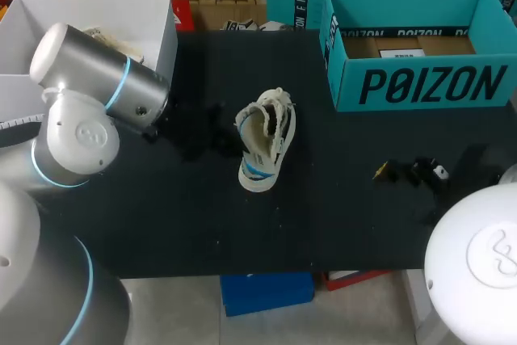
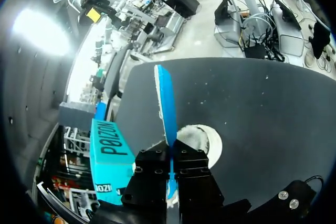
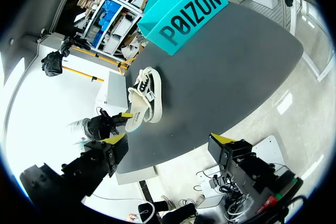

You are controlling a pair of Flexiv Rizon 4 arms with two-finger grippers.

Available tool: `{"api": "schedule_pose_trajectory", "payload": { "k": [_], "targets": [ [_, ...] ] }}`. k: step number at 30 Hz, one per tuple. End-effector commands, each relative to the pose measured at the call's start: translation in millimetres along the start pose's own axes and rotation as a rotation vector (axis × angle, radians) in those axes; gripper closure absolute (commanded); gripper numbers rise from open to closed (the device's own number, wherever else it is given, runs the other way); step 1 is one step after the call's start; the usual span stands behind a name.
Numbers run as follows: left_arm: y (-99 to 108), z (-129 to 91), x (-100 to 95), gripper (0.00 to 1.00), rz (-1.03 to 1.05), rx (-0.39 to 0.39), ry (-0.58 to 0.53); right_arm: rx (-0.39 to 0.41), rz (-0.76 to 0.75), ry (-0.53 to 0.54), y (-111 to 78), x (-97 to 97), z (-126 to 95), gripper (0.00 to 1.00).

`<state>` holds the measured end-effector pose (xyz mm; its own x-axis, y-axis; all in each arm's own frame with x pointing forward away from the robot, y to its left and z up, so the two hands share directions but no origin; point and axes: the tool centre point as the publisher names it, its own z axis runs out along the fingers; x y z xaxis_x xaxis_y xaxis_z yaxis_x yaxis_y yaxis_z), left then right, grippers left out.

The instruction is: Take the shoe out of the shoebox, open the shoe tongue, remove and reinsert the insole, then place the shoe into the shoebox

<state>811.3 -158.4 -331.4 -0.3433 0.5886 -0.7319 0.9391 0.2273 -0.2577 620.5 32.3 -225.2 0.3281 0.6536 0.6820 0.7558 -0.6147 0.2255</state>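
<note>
A white low-top shoe (image 1: 264, 148) with white laces (image 3: 145, 98) lies in the middle of the black table (image 1: 339, 224), also seen ahead of my right gripper. In the left wrist view my left gripper (image 2: 170, 157) is shut on a blue insole (image 2: 167, 106), which stands on edge between its fingers and has a white top side. The right wrist view shows that gripper (image 3: 107, 124) close beside the shoe. My right gripper (image 1: 408, 171) (image 3: 170, 138) hovers open and empty to the shoe's right. The teal shoebox (image 1: 414, 86) (image 3: 186, 10) (image 2: 110, 150) stands open at the back right.
A white open bin (image 1: 89, 14) stands at the back left corner, partly behind my left arm (image 1: 89, 94). Bare black tabletop lies between the shoe and the front edge.
</note>
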Motion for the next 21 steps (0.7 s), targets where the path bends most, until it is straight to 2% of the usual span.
{"api": "schedule_pose_trajectory", "payload": {
  "k": [1, 9, 21],
  "targets": [
    [3, 8, -1.9, 1.00, -0.001, 0.024, -0.020, 0.088, 0.013, 0.013, 0.8, -6.3, -2, 0.00],
    [-9, 6, -7.7, 1.00, -0.010, 0.079, -0.042, 0.088, 0.013, 0.013, 0.8, -6.3, -2, 0.00],
    [-41, -7, -16.3, 1.00, -0.009, 0.137, -0.092, 0.088, 0.013, 0.013, 0.8, -6.3, -2, 0.00]
  ]
}}
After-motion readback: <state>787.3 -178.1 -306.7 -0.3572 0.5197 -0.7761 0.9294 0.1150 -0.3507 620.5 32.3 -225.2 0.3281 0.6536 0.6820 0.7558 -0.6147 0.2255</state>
